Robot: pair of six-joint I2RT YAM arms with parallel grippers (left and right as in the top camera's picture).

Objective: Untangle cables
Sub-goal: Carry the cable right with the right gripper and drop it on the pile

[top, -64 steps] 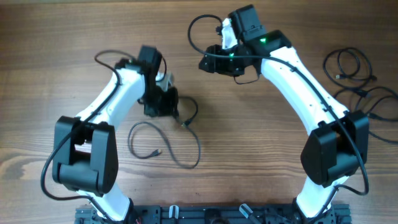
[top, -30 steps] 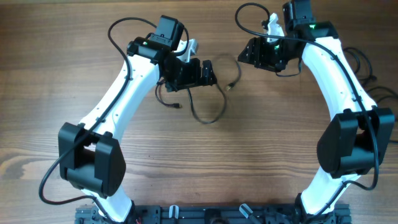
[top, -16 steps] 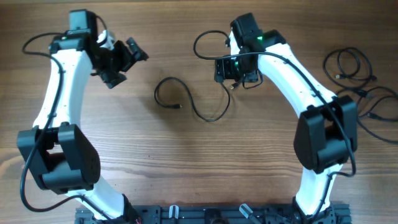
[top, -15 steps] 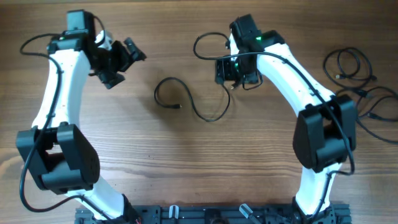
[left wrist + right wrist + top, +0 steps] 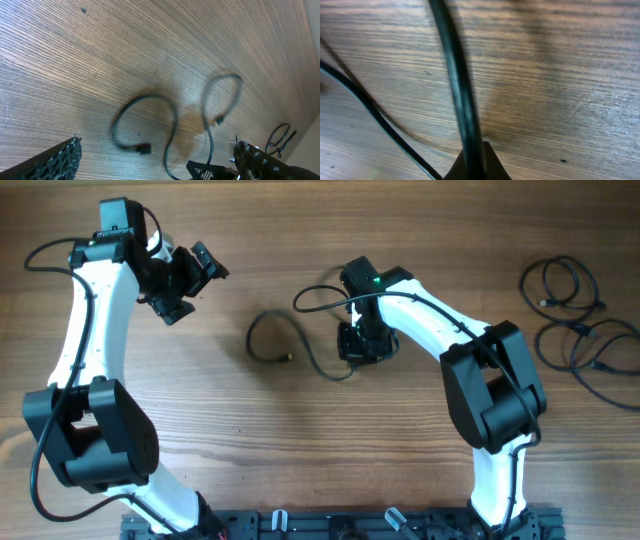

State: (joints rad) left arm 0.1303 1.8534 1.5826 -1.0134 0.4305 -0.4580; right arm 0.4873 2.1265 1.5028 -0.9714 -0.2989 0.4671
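One thin black cable [image 5: 268, 320] lies in the middle of the table, curling from a loop with a small plug [image 5: 289, 359] toward my right gripper [image 5: 357, 350]. That gripper is shut on the cable; in the right wrist view the cord [image 5: 457, 90] runs straight down into the closed jaws of the right gripper [image 5: 474, 152]. My left gripper [image 5: 198, 284] hovers open at the far left, apart from the cable. Its wrist view looks down on the loop [image 5: 150, 97] and plug [image 5: 144, 148], with the left gripper [image 5: 157, 146] open and holding nothing.
Two more black cables lie as separate loose loops at the table's right edge, one at the back [image 5: 560, 284] and one nearer [image 5: 592, 352]. A second thin strand [image 5: 367, 112] crosses the right wrist view to the left of the jaws.
My right gripper has moved down and left along the cable and closed on it. The left arm has moved up and left and its gripper has opened.
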